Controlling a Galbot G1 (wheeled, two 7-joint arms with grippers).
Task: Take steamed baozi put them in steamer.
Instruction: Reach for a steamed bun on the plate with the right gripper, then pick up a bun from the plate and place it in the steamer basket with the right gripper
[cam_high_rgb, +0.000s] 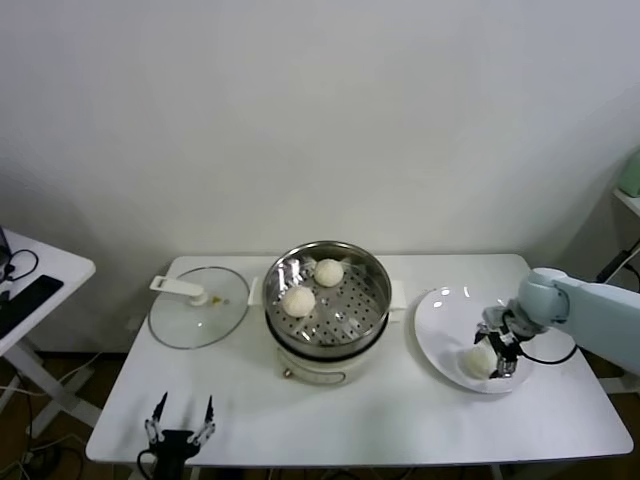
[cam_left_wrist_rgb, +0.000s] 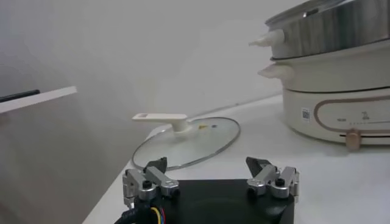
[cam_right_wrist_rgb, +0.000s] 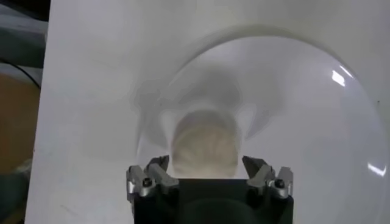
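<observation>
The steel steamer (cam_high_rgb: 352, 308) sits on its white pot base at the table's middle and holds two baozi (cam_high_rgb: 298, 301) (cam_high_rgb: 328, 272). A third baozi (cam_high_rgb: 480, 361) lies on the white plate (cam_high_rgb: 440, 320) at the right. My right gripper (cam_high_rgb: 492, 356) is open and low over the plate, with its fingers on either side of that bun. In the right wrist view the bun (cam_right_wrist_rgb: 204, 146) sits between the spread fingers of the gripper (cam_right_wrist_rgb: 206, 163), with gaps on both sides. My left gripper (cam_high_rgb: 181, 415) is open and empty, parked at the table's front left edge. I see no fourth baozi.
The glass lid (cam_high_rgb: 198, 307) with its white handle lies flat to the left of the steamer; it also shows in the left wrist view (cam_left_wrist_rgb: 189, 140), with the pot base (cam_left_wrist_rgb: 341, 91) beyond. A white side table (cam_high_rgb: 30, 280) stands at the far left.
</observation>
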